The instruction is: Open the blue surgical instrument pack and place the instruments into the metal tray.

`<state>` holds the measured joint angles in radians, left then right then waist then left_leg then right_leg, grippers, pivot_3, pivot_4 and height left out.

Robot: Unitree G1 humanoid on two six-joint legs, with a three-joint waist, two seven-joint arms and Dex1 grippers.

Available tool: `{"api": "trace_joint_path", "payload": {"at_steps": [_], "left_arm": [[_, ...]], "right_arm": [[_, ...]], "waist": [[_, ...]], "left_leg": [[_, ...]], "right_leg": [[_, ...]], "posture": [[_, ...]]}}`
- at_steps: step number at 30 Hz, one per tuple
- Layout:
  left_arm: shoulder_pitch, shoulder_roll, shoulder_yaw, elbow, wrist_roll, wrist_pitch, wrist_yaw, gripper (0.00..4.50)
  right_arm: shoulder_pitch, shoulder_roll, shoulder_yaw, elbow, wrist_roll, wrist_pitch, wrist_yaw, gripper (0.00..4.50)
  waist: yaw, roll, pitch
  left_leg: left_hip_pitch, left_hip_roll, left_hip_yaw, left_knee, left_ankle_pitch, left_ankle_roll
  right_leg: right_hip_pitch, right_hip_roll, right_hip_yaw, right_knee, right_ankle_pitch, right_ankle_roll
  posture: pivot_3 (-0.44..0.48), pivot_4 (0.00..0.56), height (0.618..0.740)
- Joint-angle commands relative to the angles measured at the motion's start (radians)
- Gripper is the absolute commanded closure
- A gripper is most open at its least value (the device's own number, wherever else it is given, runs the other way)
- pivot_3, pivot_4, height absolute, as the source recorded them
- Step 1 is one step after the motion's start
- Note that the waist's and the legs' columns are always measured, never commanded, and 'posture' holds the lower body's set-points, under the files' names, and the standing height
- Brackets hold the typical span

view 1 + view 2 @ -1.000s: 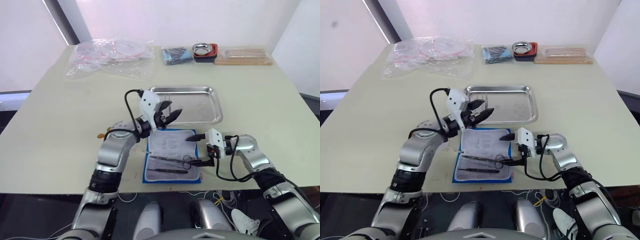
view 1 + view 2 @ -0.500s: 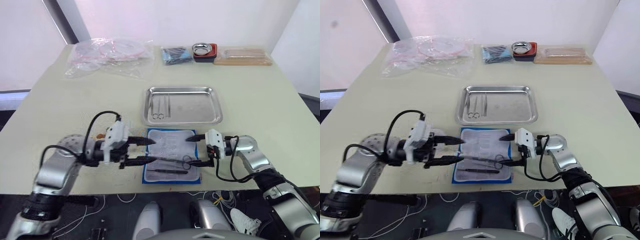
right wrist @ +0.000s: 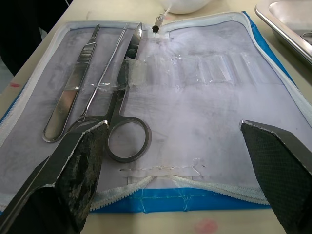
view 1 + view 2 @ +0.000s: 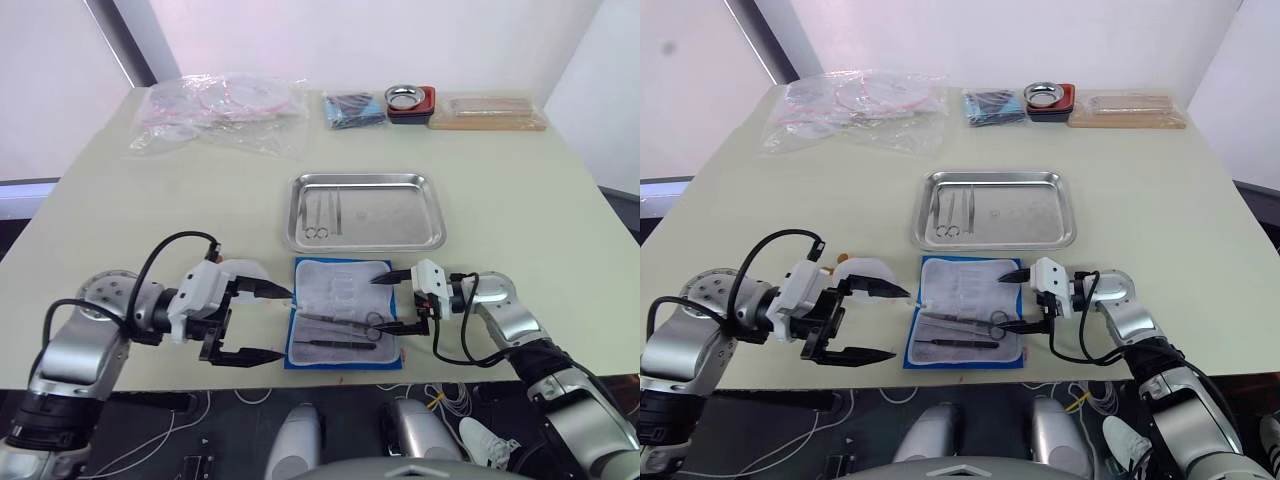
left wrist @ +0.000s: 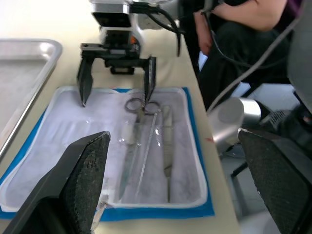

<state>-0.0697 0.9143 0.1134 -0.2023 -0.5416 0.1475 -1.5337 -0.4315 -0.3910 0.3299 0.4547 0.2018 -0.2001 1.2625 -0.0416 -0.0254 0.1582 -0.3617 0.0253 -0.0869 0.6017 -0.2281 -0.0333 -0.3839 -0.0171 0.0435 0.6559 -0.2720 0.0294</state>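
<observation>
I see the blue surgical instrument pack [image 4: 345, 326] unzipped flat at lower centre of the bench [image 4: 120, 220], with three instruments [image 3: 105, 92] on its lining and four more in the metal tray [image 4: 364, 212] just above. Left gripper [image 4: 250, 323] hangs released off the pack's left edge, right gripper [image 4: 392, 302] spread wide over its right edge, both empty.

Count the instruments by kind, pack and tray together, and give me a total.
Ring-handled scissors-type: 2, one in the blue surgical instrument pack at, one in the metal tray at
Flat straight tools: 4, pack and tray
Thin probe: 1, in the pack
Total: 7
</observation>
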Motion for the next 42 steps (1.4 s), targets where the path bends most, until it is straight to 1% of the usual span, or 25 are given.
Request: {"api": "trace_joint_path", "payload": {"at_steps": [1, 8, 14, 17, 18, 20, 21, 23, 29, 34, 38, 42], "left_arm": [[0.02, 0.023, 0.045, -0.016, -0.035, -0.024, -0.038, 0.07], [0.037, 0.027, 0.051, -0.027, -0.04, -0.042, -0.035, 0.07], [0.039, 0.002, 0.034, -0.049, -0.042, -0.032, -0.001, 0.07], [0.041, -0.026, 0.024, -0.053, -0.036, -0.032, 0.021, 0.07], [0.044, -0.034, 0.017, -0.053, -0.029, -0.038, 0.025, 0.07], [0.045, -0.047, 0.007, -0.05, -0.017, -0.048, 0.03, 0.07], [0.043, -0.054, 0.003, -0.047, -0.013, -0.052, 0.033, 0.07], [0.039, -0.06, -0.001, -0.043, -0.011, -0.055, 0.037, 0.07], [0.04, -0.08, -0.027, -0.026, 0.012, -0.084, 0.038, 0.07], [0.042, -0.097, -0.049, -0.02, 0.025, -0.103, 0.043, 0.07], [0.032, -0.123, -0.078, 0.007, 0.047, -0.128, 0.046, 0.07], [0.013, -0.145, -0.107, 0.058, 0.074, -0.167, 0.044, 0.07]], "right_arm": [[0.07, -0.039, 0.044, 0.09, -0.1, 0.048, -0.02, 0.0], [0.067, -0.051, 0.031, 0.071, -0.091, 0.052, -0.016, 0.0], [0.076, -0.064, 0.011, -0.008, -0.069, 0.073, -0.013, 0.0], [0.088, -0.068, -0.007, -0.074, -0.043, 0.086, -0.018, 0.0], [0.094, -0.073, -0.014, -0.107, -0.034, 0.091, -0.019, 0.0], [0.104, -0.071, -0.039, -0.166, -0.008, 0.112, -0.034, 0.0], [0.108, -0.072, -0.048, -0.194, 0.001, 0.124, -0.039, 0.0], [0.116, -0.076, -0.059, -0.234, 0.01, 0.14, -0.047, 0.0], [0.139, -0.101, -0.108, -0.357, 0.065, 0.192, -0.059, 0.0], [0.157, -0.119, -0.14, -0.445, 0.111, 0.239, -0.067, 0.0], [0.173, -0.168, -0.177, -0.524, 0.155, 0.282, -0.057, 0.0], [0.194, -0.212, -0.235, -0.591, 0.22, 0.314, -0.045, 0.0]], "waist": [[0.0, 0.0, 0.0], [0.002, 0.0, 0.0], [0.005, 0.001, 0.003], [0.005, 0.001, 0.006], [0.006, 0.003, 0.008], [0.007, 0.004, 0.008], [0.007, 0.004, 0.009], [0.007, 0.004, 0.013], [0.007, 0.006, 0.02], [0.005, 0.007, 0.025], [0.004, 0.008, 0.025], [0.004, 0.008, 0.026]], "left_leg": [[0.0, 0.0, 0.0, 0.0, 0.0, 0.0], [0.0, -0.001, 0.001, 0.0, 0.0, 0.0], [-0.004, -0.003, 0.001, 0.0, 0.0, 0.0], [-0.006, -0.004, 0.002, 0.0, 0.0, 0.0], [-0.007, -0.004, 0.003, 0.0, 0.0, 0.0], [-0.012, -0.006, 0.003, 0.0, 0.0, 0.0], [-0.018, -0.007, 0.003, 0.001, 0.0, 0.0], [-0.021, -0.008, 0.002, 0.002, 0.0, 0.0], [-0.023, -0.013, 0.001, 0.002, 0.0, 0.0], [-0.026, -0.014, 0.001, 0.007, 0.0, 0.001], [-0.033, -0.014, 0.0, 0.012, 0.0, 0.001], [-0.034, -0.014, 0.0, 0.014, 0.0, 0.001]], "right_leg": [[0.0, 0.0, 0.0, 0.0, 0.0, 0.0], [0.0, -0.001, 0.001, -0.001, 0.0, 0.0], [-0.002, -0.002, 0.0, -0.002, 0.0, 0.0], [-0.004, -0.001, -0.002, -0.002, 0.0, 0.0], [-0.004, 0.0, -0.002, -0.002, 0.0, 0.0], [-0.009, 0.0, -0.002, -0.001, 0.0, 0.001], [-0.014, 0.0, -0.002, 0.0, 0.003, 0.004], [-0.017, 0.001, -0.003, 0.001, 0.005, 0.001], [-0.019, -0.001, -0.003, 0.001, 0.005, 0.001], [-0.02, -0.001, -0.003, 0.002, 0.004, 0.002], [-0.026, -0.001, -0.004, 0.007, 0.005, 0.001], [-0.026, -0.001, -0.004, 0.007, 0.006, 0.001]], "posture": [[0.0, 0.15, 0.74], [0.0, 0.15, 0.74], [0.0, 0.15, 0.74], [0.0, 0.15, 0.74], [0.0, 0.15, 0.74], [0.0, 0.15, 0.74], [0.0, 0.15, 0.74], [0.0, 0.15, 0.74], [0.0, 0.15, 0.74], [0.0, 0.15, 0.74], [0.0, 0.15, 0.74], [0.0, 0.15, 0.74]]}}
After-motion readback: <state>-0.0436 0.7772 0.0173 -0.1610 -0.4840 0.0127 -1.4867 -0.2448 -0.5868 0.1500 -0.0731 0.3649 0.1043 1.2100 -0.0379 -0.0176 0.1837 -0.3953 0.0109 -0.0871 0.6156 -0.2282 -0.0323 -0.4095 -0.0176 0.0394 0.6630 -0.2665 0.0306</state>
